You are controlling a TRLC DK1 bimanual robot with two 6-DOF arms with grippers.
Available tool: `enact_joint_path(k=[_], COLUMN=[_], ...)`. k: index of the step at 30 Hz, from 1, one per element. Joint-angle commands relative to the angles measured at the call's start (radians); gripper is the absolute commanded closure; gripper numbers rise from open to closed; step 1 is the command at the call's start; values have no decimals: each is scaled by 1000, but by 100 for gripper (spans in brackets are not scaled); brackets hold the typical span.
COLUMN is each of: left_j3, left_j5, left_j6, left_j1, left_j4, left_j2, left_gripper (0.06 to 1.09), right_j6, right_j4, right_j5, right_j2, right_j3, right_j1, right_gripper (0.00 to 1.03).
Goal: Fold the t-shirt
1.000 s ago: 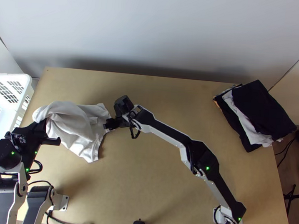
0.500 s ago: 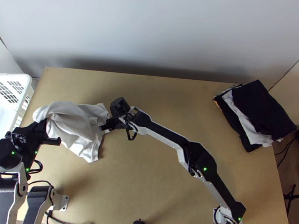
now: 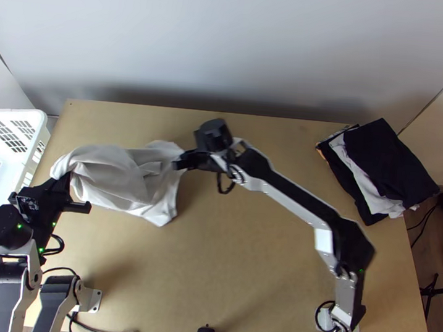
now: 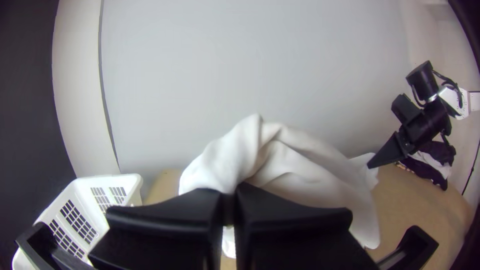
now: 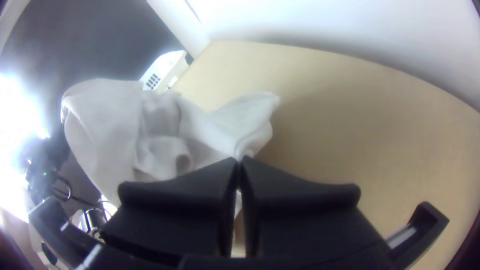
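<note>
In the top view my left gripper is at the table's left side, shut on one end of a white t-shirt. My right gripper is shut on the shirt's other end. The cloth is bunched and hangs between the two, its lower edge drooping. In the left wrist view the t-shirt rises over the fingertips of my left gripper. In the right wrist view a fold of the t-shirt runs into the closed fingertips of my right gripper.
A white basket stands at the table's left edge. Dark and light folded clothes are stacked at the right back. A grey-white wall rises behind the wooden table.
My right gripper has moved right and a little toward the wall, drawing its end of the shirt along and stretching the cloth. The left arm has stayed practically still.
</note>
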Motion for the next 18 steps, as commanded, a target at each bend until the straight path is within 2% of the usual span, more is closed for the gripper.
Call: enact_joint_path(k=[1, 4, 11, 14, 18], left_j3=[6, -3, -25, -28, -23], left_j5=[17, 37, 31, 33, 34], left_j6=[-130, -216, -213, -213, -220], left_j1=[-5, -7, 27, 50, 49], left_j4=[-11, -1, 8, 5, 8], left_j2=[2, 0, 29, 48, 46], left_gripper=[8, 10, 10, 10, 10], right_j6=[13, 21, 51, 65, 94], right_j4=[0, 0, -43, -98, -108], right_j5=[20, 33, 50, 50, 53], right_j2=[-197, -263, -409, -477, -561], right_j3=[-212, -263, -304, -317, -334], right_j1=[-44, -49, -101, -153, -280], right_gripper=[100, 100, 100, 100, 100])
